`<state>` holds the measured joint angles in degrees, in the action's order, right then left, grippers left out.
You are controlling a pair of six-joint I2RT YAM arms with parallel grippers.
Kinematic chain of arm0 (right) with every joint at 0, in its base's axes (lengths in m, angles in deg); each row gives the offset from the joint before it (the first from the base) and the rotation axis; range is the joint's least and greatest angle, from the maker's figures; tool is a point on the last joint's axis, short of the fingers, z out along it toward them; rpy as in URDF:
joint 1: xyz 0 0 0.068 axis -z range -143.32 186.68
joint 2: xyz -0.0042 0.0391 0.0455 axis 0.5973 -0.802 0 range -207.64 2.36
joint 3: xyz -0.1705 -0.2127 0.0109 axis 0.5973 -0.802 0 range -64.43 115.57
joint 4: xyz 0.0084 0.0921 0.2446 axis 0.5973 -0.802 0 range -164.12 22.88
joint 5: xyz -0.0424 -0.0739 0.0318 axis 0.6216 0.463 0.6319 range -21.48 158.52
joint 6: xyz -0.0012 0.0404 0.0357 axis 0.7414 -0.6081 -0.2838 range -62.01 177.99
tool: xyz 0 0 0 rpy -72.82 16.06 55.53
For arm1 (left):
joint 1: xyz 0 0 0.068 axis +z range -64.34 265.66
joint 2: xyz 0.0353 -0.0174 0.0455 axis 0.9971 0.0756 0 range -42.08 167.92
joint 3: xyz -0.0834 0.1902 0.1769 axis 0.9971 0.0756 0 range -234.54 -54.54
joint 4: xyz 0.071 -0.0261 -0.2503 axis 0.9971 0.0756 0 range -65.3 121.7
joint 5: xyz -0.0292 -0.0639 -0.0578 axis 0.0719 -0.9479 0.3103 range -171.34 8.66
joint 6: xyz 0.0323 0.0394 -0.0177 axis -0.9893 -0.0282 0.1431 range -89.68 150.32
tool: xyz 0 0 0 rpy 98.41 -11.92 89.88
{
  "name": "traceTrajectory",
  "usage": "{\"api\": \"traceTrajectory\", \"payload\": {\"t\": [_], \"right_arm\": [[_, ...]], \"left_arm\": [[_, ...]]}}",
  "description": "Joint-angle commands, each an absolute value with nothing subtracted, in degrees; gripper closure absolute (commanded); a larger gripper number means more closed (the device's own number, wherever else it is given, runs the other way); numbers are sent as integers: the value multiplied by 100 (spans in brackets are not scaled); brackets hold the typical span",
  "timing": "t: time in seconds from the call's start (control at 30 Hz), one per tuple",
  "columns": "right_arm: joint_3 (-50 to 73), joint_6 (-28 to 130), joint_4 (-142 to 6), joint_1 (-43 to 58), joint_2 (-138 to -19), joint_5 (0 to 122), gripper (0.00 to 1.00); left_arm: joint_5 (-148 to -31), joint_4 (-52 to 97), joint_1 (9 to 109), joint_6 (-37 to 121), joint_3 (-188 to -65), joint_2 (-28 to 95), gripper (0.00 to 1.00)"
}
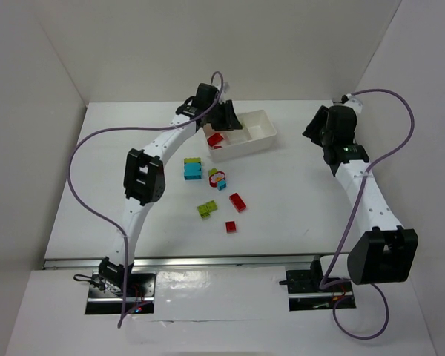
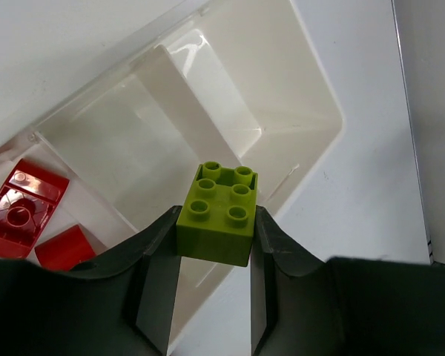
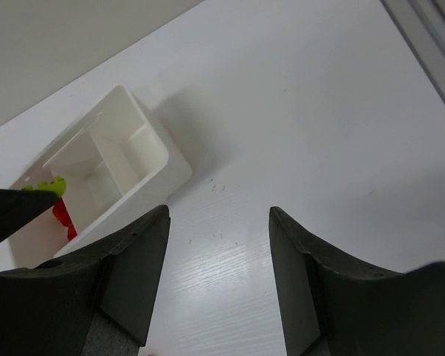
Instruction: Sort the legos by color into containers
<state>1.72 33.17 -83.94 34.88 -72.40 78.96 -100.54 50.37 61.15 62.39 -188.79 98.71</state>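
The left end effector (image 2: pixel 217 236) is clamped on a lime green brick (image 2: pixel 221 199) and hangs above the white tray (image 2: pixel 317 93). The tray's long axis runs away from the red bricks (image 2: pixel 18 215), which lie in one end compartment. The brick sits over the middle compartment, one of the two empty ones (the drop, I judge, turns on staying off the red one). The right end effector (image 3: pixel 216 215), jaws apart and holding nothing, is over the worktop (image 3: pixel 319 111), well apart from the tray.
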Motion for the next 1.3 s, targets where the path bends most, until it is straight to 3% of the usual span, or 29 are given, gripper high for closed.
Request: {"api": "traceTrajectory", "payload": {"t": [0.0,0.13,0.2,0.23,0.4,0.53,0.67,0.9,1.17,1.27], "right_arm": [[184,3338,-8479,3598,-7032,7960,36],[184,3338,-8479,3650,-7032,7959,36],[132,3338,-8479,3650,-7032,7959,36],[131,3338,-8479,3702,-7032,7907,36],[245,3741,-8479,3703,-7207,7223,36],[193,4111,-8610,3414,-7392,6020,36],[-150,4217,-8803,2196,-7629,5631,31],[-414,4270,-8874,382,-8165,6438,13],[-414,4560,-8752,-366,-9175,6799,16],[-466,4490,-8751,-437,-9439,7124,22]], "left_arm": [[-10006,4808,6088,6416,-19191,9933,53],[-10111,4738,6088,6468,-19191,10048,26],[-10217,4650,6088,6530,-19191,10048,7],[-10217,4650,6088,6530,-19191,10048,4],[-10524,4579,6088,6478,-19244,9724,3],[-10359,4702,6149,6223,-18718,8784,3],[-9919,4982,6447,5933,-17708,7598,2],[-8671,5642,6905,5458,-16178,5927,0],[-8652,5643,7450,5458,-15052,5161,0],[-8705,5643,7503,5458,-14972,5108,1]]}}
